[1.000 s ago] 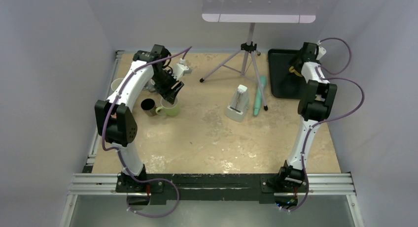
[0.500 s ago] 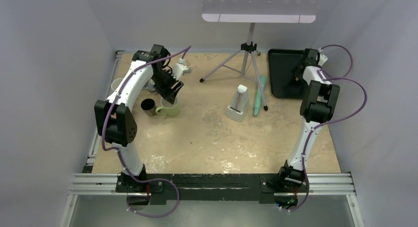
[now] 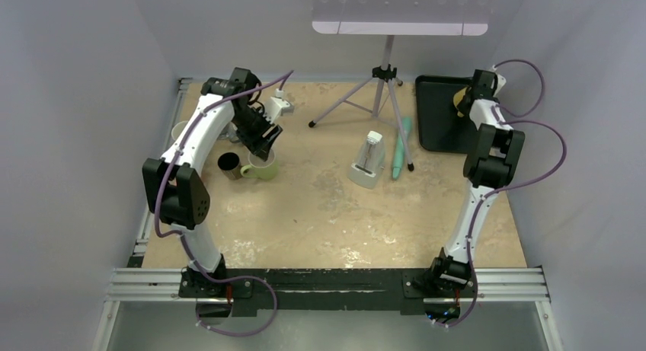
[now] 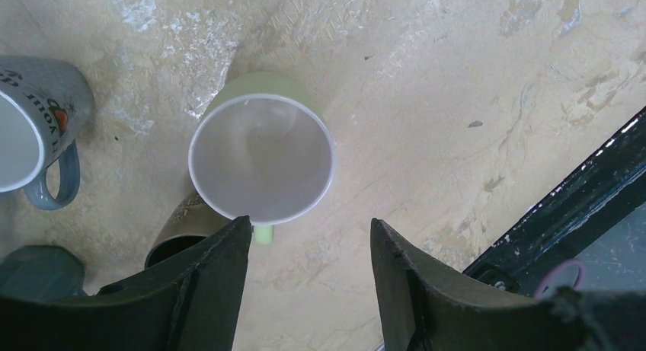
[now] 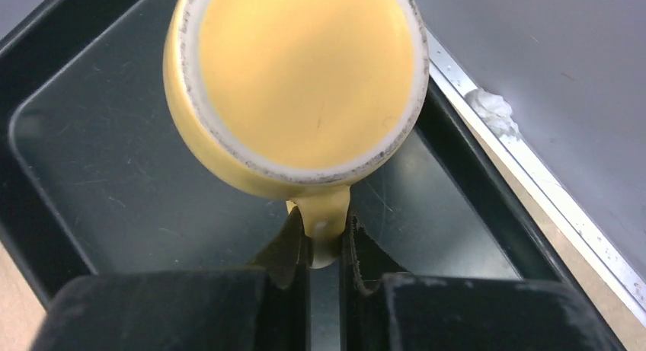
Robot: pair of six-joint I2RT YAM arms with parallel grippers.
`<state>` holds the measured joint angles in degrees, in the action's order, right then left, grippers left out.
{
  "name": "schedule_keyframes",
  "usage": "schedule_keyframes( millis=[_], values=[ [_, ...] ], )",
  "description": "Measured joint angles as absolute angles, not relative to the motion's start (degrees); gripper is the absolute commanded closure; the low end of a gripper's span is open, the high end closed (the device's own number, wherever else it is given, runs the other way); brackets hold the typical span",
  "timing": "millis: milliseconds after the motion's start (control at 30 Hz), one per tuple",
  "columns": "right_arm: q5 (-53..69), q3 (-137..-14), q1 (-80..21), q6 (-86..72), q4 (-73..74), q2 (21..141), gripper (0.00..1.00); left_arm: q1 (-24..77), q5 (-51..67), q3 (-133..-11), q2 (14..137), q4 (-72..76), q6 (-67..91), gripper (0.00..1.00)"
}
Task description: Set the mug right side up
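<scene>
A yellow mug (image 5: 305, 84) rests base-up in the black tray (image 5: 91, 176) at the table's far right. Its flat bottom with a pale unglazed ring faces the right wrist camera. My right gripper (image 5: 326, 229) is shut on the mug's handle, one finger on each side of it. From above, that gripper (image 3: 466, 101) sits over the tray (image 3: 434, 130) with the mug (image 3: 459, 100) partly hidden by it. My left gripper (image 4: 308, 229) hangs open above the table with nothing between its fingers.
Under the left gripper (image 3: 263, 147) stands an upright green mug (image 4: 261, 157), with a dark brown mug (image 4: 179, 233) beside it and a grey mug (image 4: 30, 130) further off. A tripod (image 3: 385, 84), a white box-shaped device (image 3: 367, 161) and a teal tool (image 3: 401, 149) occupy the middle back.
My right gripper went from wide open to shut on the yellow mug's handle, its wrist shifting slightly over the tray. The left arm has barely moved.
</scene>
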<state>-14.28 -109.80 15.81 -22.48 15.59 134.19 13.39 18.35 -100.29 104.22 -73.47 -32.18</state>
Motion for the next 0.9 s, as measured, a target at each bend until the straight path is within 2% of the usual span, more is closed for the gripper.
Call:
schedule_keyframes(
  millis=[133,300,433,667,767,900],
  values=[
    [-14.0,-105.3,15.8,-21.3,14.1,131.6,1.0,13.2,18.8,-100.3,102.8,-74.4,-32.2,0.36],
    [-13.3,-96.0,15.8,-18.9,14.5,123.5,1.0,13.1,21.0,-101.5,100.9,-76.2,-31.9,0.26],
    [-10.7,-82.8,15.8,-18.3,13.4,109.2,1.0,13.1,25.4,-104.6,100.0,-77.7,-30.1,0.24],
    [-2.9,-62.3,15.0,-19.9,8.3,76.2,1.0,13.2,38.7,-108.1,95.1,-76.5,-22.5,0.19],
    [2.6,-53.9,13.1,-21.0,7.5,63.5,1.0,13.5,47.1,-106.6,91.1,-71.5,-15.2,0.19],
    [8.4,-47.3,9.0,-23.3,8.7,54.4,1.0,15.0,57.4,-100.7,87.1,-59.3,-1.6,0.16]
  ],
)
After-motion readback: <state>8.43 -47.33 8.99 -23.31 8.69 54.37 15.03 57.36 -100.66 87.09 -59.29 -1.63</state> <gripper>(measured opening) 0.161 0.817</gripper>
